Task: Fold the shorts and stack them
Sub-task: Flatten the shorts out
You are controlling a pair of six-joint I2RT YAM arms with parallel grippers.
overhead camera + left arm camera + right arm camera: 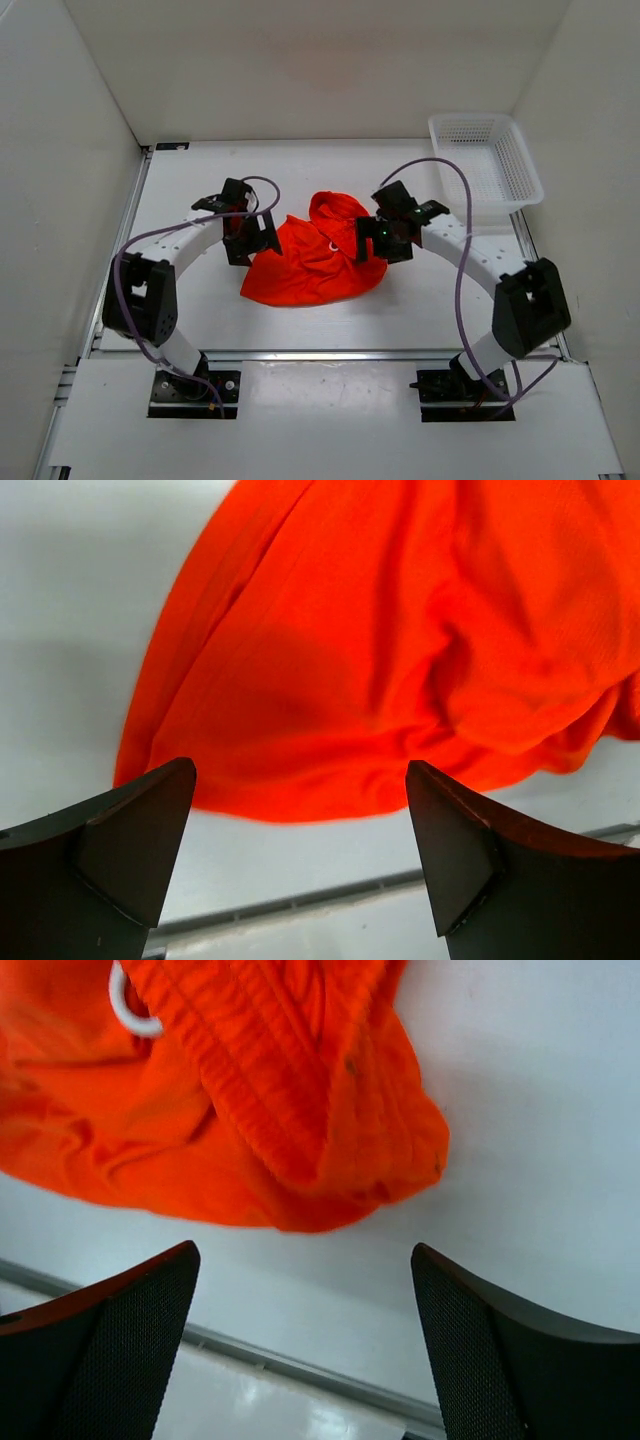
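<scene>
At the left claw: jaws spread wide, nothing held
At the right claw: jaws spread wide too, nothing held
Shorts: crumpled, unfolded heap in the middle of the table, between the two claws
Bearing from left claw: 3 o'clock in the top view, smooth edge just ahead of the fingertips
Bearing from right claw: 9 o'clock, gathered waistband and drawstring loop just ahead
Long axis: roughly 7 to 1 o'clock, bunched at the 1 o'clock end
Nearer arm: about even; the right looks better placed for the waistband, the left for the smooth end
Basket: far corner at 2 o'clock, well apart
</scene>
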